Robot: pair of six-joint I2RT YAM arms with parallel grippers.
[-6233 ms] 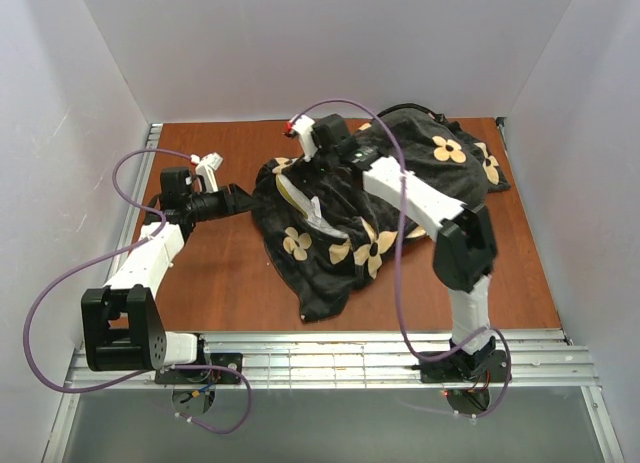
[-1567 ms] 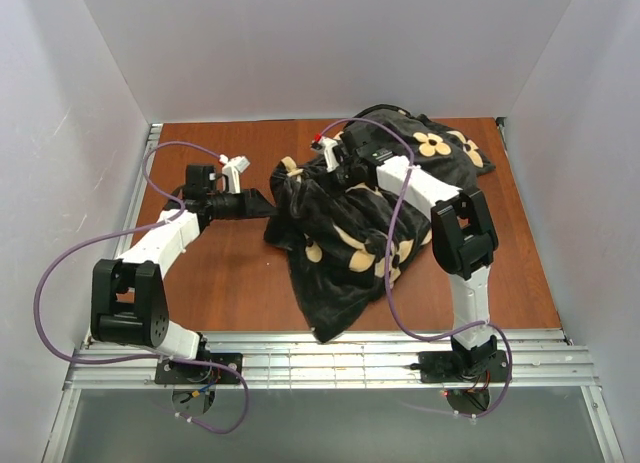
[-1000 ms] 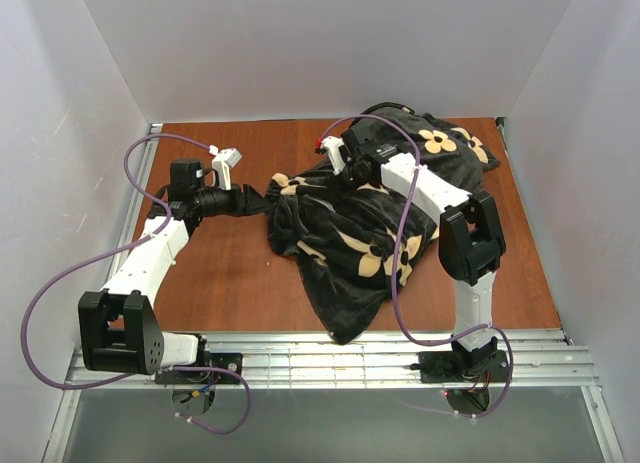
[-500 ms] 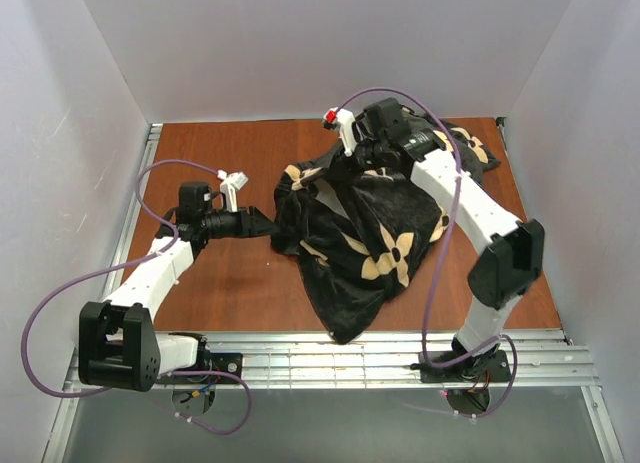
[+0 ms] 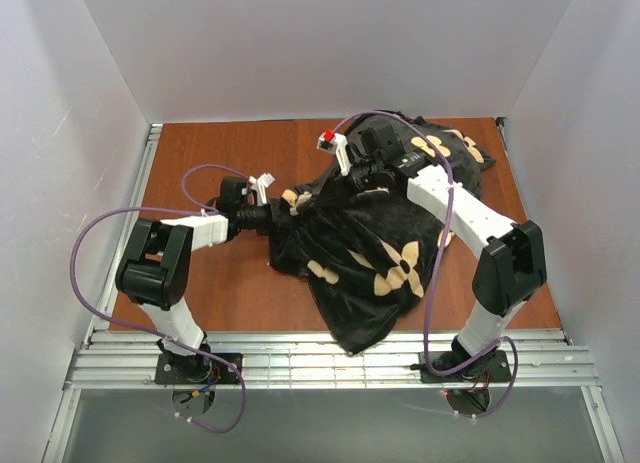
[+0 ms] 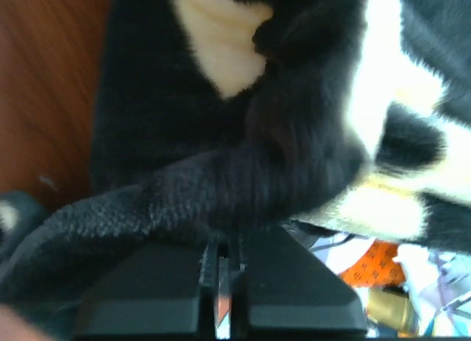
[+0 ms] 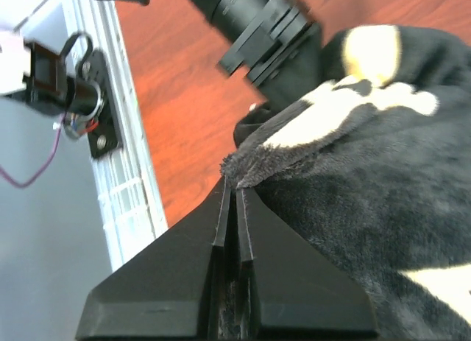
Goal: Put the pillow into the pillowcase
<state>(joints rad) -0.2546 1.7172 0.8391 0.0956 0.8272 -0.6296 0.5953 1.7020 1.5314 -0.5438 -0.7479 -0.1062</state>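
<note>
Two tools grip the pillowcase point(image 5: 372, 251) on the bench point(image 5: 215, 173): left tool point(image 6: 221, 254) clamped on one plush fold, right tool point(image 7: 234, 192) clamped on its hem.

A black plush pillowcase point(image 5: 370, 245) printed with tan four-petal flowers lies in a crumpled heap on the reddish-brown wooden table point(image 5: 215, 278). It stretches from the far right corner down to the near edge, where a fold reaches the ribbed metal rail point(image 5: 300, 355). The left arm is folded tightly and reaches to the right. The left gripper point(image 5: 289, 222) meets the cloth's left edge, where the fabric bunches up. The right arm arches over the heap from its base, and the right gripper point(image 5: 338, 189) points down-left into a raised ridge of cloth close to the left one. Purple cables point(image 5: 78, 268) loop beside both arms. Plain white walls point(image 5: 330, 43) enclose the table.
</note>
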